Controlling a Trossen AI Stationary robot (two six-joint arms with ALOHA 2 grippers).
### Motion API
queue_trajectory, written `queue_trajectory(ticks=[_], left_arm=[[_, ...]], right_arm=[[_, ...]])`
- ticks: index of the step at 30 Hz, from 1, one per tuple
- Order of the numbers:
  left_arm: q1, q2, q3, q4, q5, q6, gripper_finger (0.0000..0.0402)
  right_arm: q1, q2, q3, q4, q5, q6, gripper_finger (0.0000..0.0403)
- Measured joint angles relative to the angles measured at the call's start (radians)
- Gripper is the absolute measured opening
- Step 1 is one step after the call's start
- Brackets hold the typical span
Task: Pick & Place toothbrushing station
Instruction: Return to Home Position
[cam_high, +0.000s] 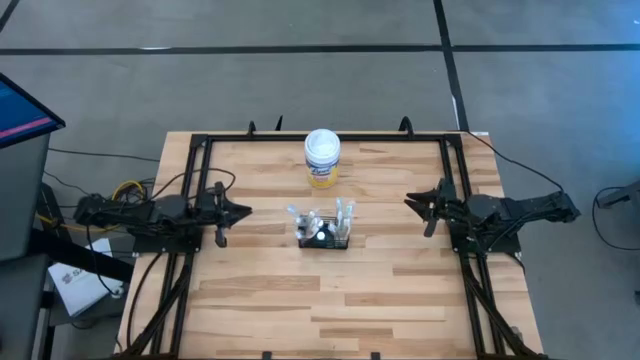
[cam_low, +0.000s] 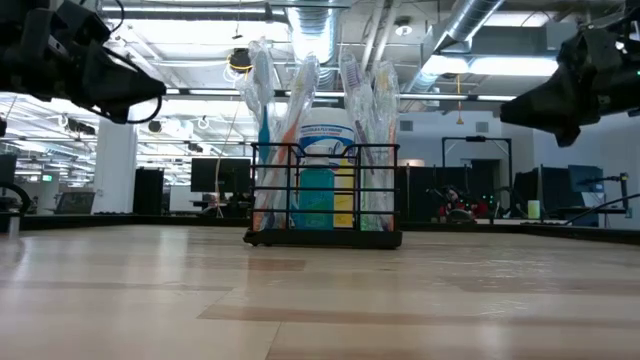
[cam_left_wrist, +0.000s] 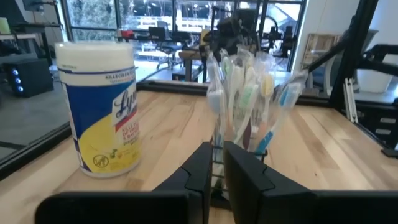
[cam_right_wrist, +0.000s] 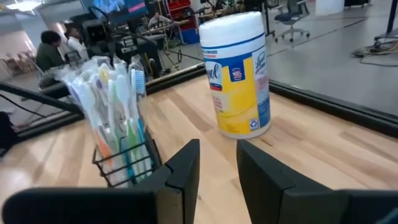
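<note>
- Two hands, both empty, so you're basically just parking them. Your left hand (cam_high: 238, 212) hangs over the left side of the light wooden desk (cam_high: 400, 300), its fingers (cam_left_wrist: 202, 171) nearly touching. Your right hand (cam_high: 415, 203) is over the right side, fingers (cam_right_wrist: 183, 165) a narrow gap apart.
- The small black wire-mesh rectangular holder (cam_high: 323, 238) stands upright mid-desk, between the two hands and well apart from each. It's stuffed with wrapped toothbrushes (cam_low: 300, 100) that poke up above its rim.
- The white cylindrical wipes canister with the yellow label (cam_high: 322, 158) stands near the holder toward the desk's back edge, not touching it.
- I'd pull each arm straight back toward its own edge, away from the middle. Don't swing inward, since those brush tops look easy to clip.
- Go slow and smooth. A bumped desk could probably tip that top-heavy holder.
</note>
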Motion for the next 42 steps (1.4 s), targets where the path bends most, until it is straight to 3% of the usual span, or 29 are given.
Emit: queue_trajectory(ticks=[9,21,42], left_arm=[[0.000,0.095,-0.002,0.010,-0.005,0.006,0.0035],[0.000,0.191,-0.002,0.022,-0.004,0.003,0.0035],[0.000,0.236,-0.002,0.031,0.000,0.003,0.0035]], right_arm=[[-0.003,-0.002,0.000,0.000,0.002,-0.100,0.0098],[-0.003,-0.002,0.000,0.000,0.002,-0.105,0.0098],[-0.003,-0.002,0.000,0.000,0.002,-0.105,0.0098]])
